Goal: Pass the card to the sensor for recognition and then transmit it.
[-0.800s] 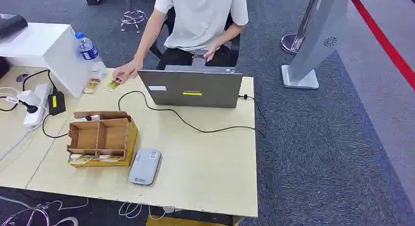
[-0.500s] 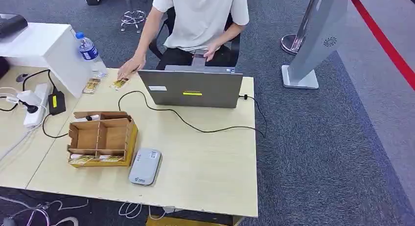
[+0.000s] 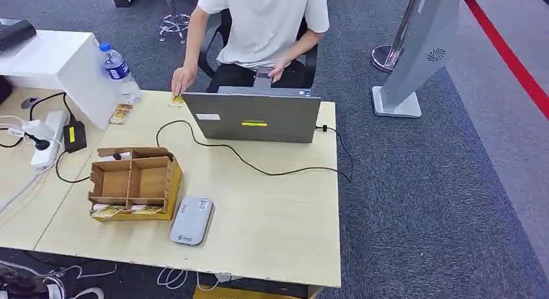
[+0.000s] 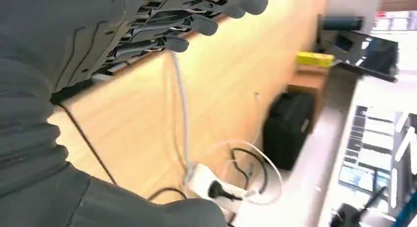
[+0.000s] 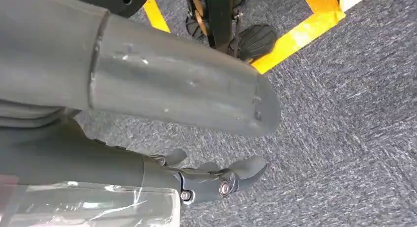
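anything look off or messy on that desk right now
Nothing spilled or damaged. One card lies loose on the table by the water bottle, outside the cardboard organizer, and the laptop cable snakes across the open tabletop.

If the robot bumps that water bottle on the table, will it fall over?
Probably, yes. The water bottle stands upright and looks tall and narrow, so a push near its blue cap would likely tip it. It is round, so once down it may roll. Its clear plastic looks smooth, so it might slip in a hand. How full it is I cannot tell.
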Controlling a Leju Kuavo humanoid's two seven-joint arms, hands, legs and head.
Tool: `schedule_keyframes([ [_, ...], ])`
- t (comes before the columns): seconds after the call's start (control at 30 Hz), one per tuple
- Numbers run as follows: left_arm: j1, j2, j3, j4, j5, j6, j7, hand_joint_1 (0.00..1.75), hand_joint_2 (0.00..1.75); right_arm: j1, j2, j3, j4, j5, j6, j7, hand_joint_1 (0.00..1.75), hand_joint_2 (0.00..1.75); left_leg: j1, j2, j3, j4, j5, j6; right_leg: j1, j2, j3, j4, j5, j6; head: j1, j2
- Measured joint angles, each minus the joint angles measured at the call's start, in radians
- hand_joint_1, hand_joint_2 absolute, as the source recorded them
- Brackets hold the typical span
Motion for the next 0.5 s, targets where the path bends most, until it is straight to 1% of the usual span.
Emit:
schedule_keyframes([
  [0.1,-0.038,0.0,-0.041,-0.054,-0.085,0.038,-0.002,0.0,1.75,-0.005,0.0,0.002,0.001,0.018,-0.002,0.006,0.0,0.0,0.0,0.0,0.0,0.0,0.0,0.0,0.0,0.0,0.0,0.0,0.0,0.0,0.0,0.0],
  [0.23,-0.093,0.005,-0.103,-0.097,-0.2,0.079,0.002,0.0,1.75,-0.01,0.001,0.012,0.002,0.044,-0.004,0.013,0.0,0.0,0.0,0.0,0.0,0.0,0.0,0.0,0.0,0.0,0.0,0.0,0.001,0.0,0.0,0.0],
  [0.33,-0.136,0.016,-0.154,-0.11,-0.29,0.103,0.022,0.0,1.75,-0.012,0.002,0.026,0.003,0.066,-0.005,0.02,0.0,0.0,0.0,0.0,0.0,0.001,0.001,0.0,0.0,0.0,0.0,0.0,0.001,-0.001,0.0,0.0],
  [0.5,-0.22,0.032,-0.238,-0.111,-0.424,0.108,0.068,0.0,1.75,-0.017,0.005,0.04,0.003,0.098,-0.007,0.027,0.0,0.0,0.0,0.0,0.001,0.001,0.001,-0.001,0.0,0.001,0.0,0.0,0.001,-0.001,0.0,0.0],
])
